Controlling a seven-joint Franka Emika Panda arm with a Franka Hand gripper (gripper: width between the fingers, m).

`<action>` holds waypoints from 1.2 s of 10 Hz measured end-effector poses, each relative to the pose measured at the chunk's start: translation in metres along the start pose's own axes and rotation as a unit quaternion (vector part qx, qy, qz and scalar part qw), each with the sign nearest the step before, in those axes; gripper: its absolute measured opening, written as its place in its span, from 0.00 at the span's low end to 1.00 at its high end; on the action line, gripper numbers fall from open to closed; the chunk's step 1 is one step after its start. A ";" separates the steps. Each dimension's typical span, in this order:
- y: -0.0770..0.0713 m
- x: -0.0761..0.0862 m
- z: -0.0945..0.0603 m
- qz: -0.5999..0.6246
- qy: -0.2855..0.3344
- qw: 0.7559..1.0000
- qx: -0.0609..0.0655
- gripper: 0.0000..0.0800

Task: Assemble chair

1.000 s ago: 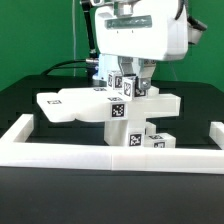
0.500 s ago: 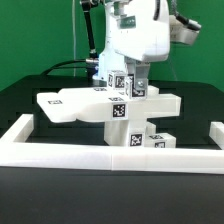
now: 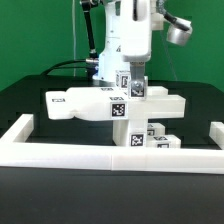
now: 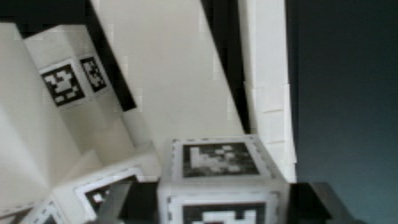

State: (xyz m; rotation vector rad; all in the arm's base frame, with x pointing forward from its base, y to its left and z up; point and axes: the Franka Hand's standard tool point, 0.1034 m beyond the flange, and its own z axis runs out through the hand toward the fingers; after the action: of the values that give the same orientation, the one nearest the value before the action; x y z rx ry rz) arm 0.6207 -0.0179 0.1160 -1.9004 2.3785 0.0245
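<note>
The chair's white back piece (image 3: 85, 104) lies across tagged white blocks (image 3: 150, 138) in the exterior view. A small white nut (image 3: 134, 91) with a tag sits on the back piece's top. My gripper (image 3: 134, 84) comes straight down on it and is shut on the nut. In the wrist view the tagged nut (image 4: 221, 165) sits between my dark fingers (image 4: 338, 206), with my gripper (image 4: 222, 208) closed round it. The back piece (image 4: 169, 70) and another tagged part (image 4: 68, 82) lie beyond it.
A long low white border wall (image 3: 100, 156) runs along the front and turns back at both ends (image 3: 214, 132). The table top is black (image 3: 40, 190). Black cables (image 3: 70, 68) hang behind the arm in front of a green backdrop.
My wrist has turned about its vertical axis, so the hand now shows its narrow side. The nut's tag has turned with it. The back piece's left end has shifted slightly to the right.
</note>
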 end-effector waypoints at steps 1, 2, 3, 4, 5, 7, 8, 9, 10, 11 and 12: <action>0.000 -0.001 0.000 0.020 -0.001 1.000 0.000 0.36; 0.000 -0.002 0.000 0.035 -0.003 0.999 0.000 0.36; 0.000 -0.003 0.000 0.058 -0.003 0.998 0.001 0.36; 0.000 -0.003 0.000 0.058 -0.003 0.998 0.001 0.37; 0.000 -0.003 0.000 0.051 -0.003 0.999 0.001 0.37; 0.001 -0.003 0.001 0.011 -0.003 1.000 -0.002 0.62; 0.000 -0.003 0.001 -0.005 -0.004 1.000 -0.004 0.77; 0.000 -0.004 0.000 -0.021 -0.004 1.000 -0.005 0.80; 0.000 -0.004 0.000 -0.071 -0.004 0.997 -0.007 0.80; -0.001 -0.005 0.000 -0.131 -0.005 0.991 -0.007 0.81; -0.002 -0.005 -0.001 -0.186 -0.005 0.982 -0.006 0.81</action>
State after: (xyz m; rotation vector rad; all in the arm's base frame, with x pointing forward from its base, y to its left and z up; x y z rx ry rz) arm 0.6236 -0.0137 0.1172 -2.3094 1.9807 0.0196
